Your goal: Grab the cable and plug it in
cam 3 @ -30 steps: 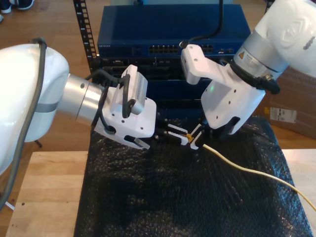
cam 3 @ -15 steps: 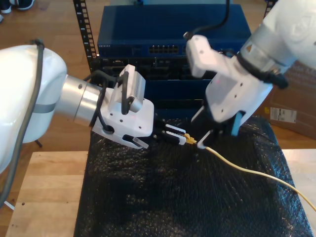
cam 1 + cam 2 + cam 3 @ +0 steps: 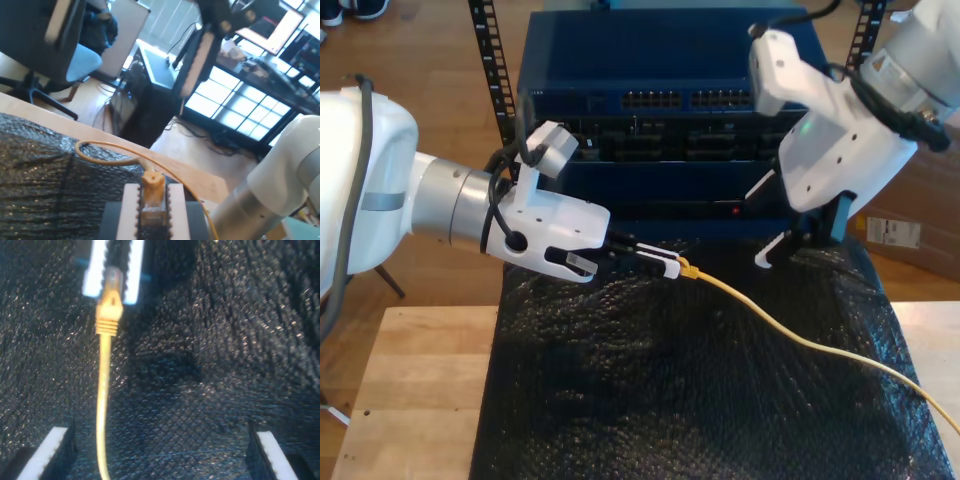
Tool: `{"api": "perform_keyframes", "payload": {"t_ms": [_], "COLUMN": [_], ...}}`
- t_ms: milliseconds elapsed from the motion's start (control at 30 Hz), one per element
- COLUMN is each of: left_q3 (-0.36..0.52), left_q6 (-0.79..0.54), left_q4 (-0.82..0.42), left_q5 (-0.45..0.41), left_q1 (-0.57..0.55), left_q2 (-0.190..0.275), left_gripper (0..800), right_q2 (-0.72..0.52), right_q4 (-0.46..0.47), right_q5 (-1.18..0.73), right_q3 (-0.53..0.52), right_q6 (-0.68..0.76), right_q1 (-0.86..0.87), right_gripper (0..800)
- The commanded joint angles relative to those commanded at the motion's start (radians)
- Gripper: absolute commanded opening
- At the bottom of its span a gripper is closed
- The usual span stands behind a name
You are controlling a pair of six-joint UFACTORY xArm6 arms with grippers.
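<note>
The yellow-orange cable [image 3: 770, 325] runs across the black mat from the exterior view's right edge. Its plug end [image 3: 687, 269] is pinched between the white pads of my first gripper [image 3: 665, 266], on the arm reaching in from the exterior view's left. In the first wrist view the orange boot [image 3: 152, 197] sits clamped in my first gripper [image 3: 152, 210], and the cable [image 3: 105, 159] loops away behind it. My second gripper [image 3: 800, 240] hangs open above the mat at the exterior view's right, away from the cable. Its wrist view looks past its spread fingertips [image 3: 50, 455] at the boot [image 3: 109, 315].
A black bubble-wrap mat [image 3: 620, 400] covers the wooden table [image 3: 410, 400]. Behind it a blue network switch [image 3: 660, 60] with rows of ports [image 3: 655, 100] sits in a rack. A cardboard box [image 3: 910, 210] stands at the exterior view's right.
My second gripper has let go of the cable, opened, and risen toward the exterior view's right. My first gripper has turned over while keeping hold of the plug end.
</note>
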State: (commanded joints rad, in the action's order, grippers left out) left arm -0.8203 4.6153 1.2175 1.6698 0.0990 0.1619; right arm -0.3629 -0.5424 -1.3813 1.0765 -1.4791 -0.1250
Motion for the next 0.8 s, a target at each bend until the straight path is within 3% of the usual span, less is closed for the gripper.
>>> {"api": "perform_keyframes", "payload": {"t_ms": [400,633,800], "left_q3": [-0.023,-0.021,-0.02], "left_q6": [0.077,0.077,0.077], "left_q4": [0.015,0.109,0.123], "left_q5": [0.138,0.247,0.287], "left_q1": [0.077,0.137,0.152], "left_q2": [-0.025,-0.098,-0.12], "left_gripper": [7,7,7], "right_q2": [-0.173,-0.207,-0.242], "right_q4": [-0.002,-0.003,-0.003], "right_q5": [0.129,0.241,0.345], "right_q3": [-0.104,-0.15,-0.176], "right_q6": [-0.103,-0.127,-0.143], "right_q1": [-0.041,-0.17,-0.235], "right_gripper": [798,798,798]}}
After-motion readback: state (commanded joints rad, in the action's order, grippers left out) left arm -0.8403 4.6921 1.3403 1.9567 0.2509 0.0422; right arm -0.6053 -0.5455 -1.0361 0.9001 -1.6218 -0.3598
